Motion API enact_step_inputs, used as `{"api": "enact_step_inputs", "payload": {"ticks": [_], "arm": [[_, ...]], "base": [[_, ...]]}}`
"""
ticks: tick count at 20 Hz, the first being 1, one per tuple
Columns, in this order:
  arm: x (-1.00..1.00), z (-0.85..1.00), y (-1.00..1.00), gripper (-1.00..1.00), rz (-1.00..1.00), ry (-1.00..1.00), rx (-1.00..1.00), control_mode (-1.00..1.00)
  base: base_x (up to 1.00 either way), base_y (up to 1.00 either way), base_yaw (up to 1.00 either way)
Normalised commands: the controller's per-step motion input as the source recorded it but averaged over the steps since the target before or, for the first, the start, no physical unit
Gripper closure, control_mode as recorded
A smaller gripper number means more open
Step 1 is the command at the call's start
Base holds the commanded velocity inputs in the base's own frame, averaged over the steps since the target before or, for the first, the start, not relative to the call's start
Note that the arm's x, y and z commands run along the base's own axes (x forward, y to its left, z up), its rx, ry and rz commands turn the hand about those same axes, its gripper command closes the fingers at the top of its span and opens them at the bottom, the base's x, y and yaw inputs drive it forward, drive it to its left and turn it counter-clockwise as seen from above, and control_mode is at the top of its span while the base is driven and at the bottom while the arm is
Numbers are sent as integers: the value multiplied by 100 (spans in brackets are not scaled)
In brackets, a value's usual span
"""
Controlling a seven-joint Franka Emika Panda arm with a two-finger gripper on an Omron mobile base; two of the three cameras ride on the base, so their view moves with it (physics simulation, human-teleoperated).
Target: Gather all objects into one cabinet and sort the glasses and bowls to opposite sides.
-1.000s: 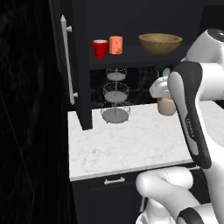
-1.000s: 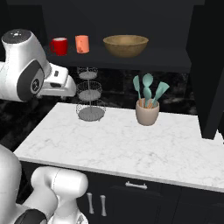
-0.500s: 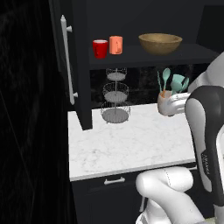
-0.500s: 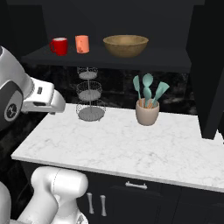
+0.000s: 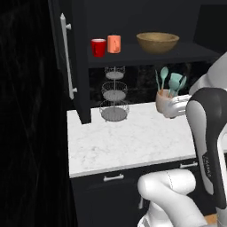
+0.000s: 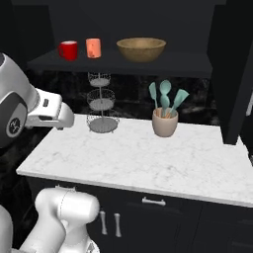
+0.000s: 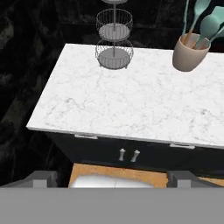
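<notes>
On the dark shelf (image 5: 146, 56) of the black upper cabinet stand a red cup (image 5: 98, 47), a salmon-orange cup (image 5: 114, 44) and, well to their right, the wide wooden bowl (image 5: 158, 42). From the other side the red cup (image 6: 68, 50), salmon cup (image 6: 93, 48) and bowl (image 6: 141, 49) show in the same order. The cabinet door (image 5: 77, 66) hangs open at the left with its pale bar handle (image 5: 66, 57). The grey-beige cup is out of view. My gripper (image 7: 112, 178) is open and holds nothing, its fingertips (image 7: 41, 178) wide apart, high above the counter's front edge and looking down.
A white marble counter (image 5: 133, 137) runs below the shelf. A three-tier wire rack (image 5: 114, 95) stands at its back left and a pot of teal utensils (image 6: 164, 121) at the back right. Low drawer fronts with small handles (image 7: 129, 154) sit under the counter.
My hand has dropped lower and drawn back toward the base, away from the shelf. The cups and bowl have stayed where they were.
</notes>
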Motion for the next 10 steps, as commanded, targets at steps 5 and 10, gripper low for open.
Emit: {"api": "enact_step_inputs", "payload": {"ticks": [5, 10], "arm": [[0, 0, 0, -100, 0, 0, 0, 100], [0, 0, 0, -100, 0, 0, 0, 100]], "base": [[-89, -30, -45], [-70, -21, -70]]}}
